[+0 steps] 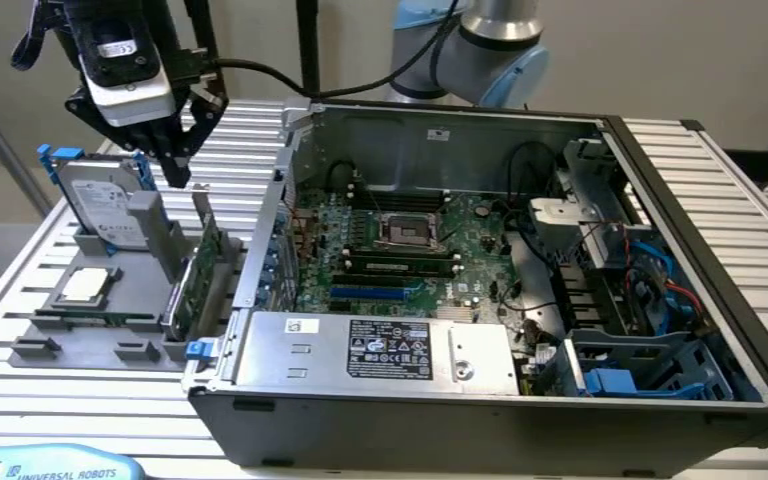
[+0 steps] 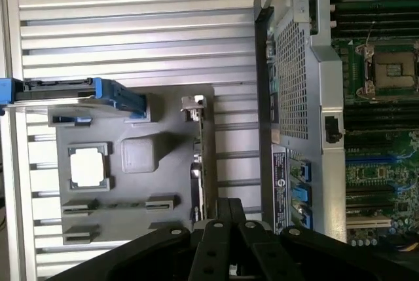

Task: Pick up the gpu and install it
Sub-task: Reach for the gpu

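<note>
The gpu point(image 1: 200, 268) stands on its long edge in a grey holder tray point(image 1: 84, 345), green board showing, just outside the open computer case point(image 1: 491, 400). In the wrist view the gpu point(image 2: 198, 163) appears edge-on with its silver bracket at one end. My gripper point(image 1: 175, 172) hangs above and slightly behind the card's upper end, apart from it, fingers shut together with nothing between them. The wrist view has the gripper point(image 2: 226, 219) hovering over the card's end. The motherboard point(image 1: 398, 235) lies inside the case with a blue slot point(image 1: 377, 295).
A silver hard drive with blue rails point(image 1: 101, 200) stands upright at the tray's back, and a square CPU chip point(image 1: 84, 285) lies flat beside it. The case's metal side wall point(image 2: 298, 78) rises close to the card. The slatted metal table point(image 1: 37, 395) surrounds everything.
</note>
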`<state>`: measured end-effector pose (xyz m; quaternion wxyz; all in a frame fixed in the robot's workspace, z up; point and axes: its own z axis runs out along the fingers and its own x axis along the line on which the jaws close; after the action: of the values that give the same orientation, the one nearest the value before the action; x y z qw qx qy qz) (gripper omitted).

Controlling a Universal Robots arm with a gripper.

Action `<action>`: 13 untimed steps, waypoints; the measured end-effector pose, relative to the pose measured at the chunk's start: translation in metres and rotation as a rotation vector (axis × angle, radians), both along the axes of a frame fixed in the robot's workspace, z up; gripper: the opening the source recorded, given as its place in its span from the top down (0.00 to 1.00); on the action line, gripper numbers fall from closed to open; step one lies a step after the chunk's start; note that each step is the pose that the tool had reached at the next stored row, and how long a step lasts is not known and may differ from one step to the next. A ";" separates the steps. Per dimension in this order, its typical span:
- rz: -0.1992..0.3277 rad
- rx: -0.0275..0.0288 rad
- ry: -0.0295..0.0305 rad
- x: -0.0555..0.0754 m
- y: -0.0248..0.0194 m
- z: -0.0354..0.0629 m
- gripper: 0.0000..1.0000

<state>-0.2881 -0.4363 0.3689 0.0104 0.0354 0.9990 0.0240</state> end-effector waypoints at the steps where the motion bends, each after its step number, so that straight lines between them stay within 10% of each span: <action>1: 0.000 -0.0001 0.0001 -0.004 0.0000 -0.0008 0.89; 13: 0.000 0.0000 0.0000 -0.017 0.0000 -0.0017 0.89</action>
<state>-0.3051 -0.4363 0.3672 0.0104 0.0354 0.9990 0.0240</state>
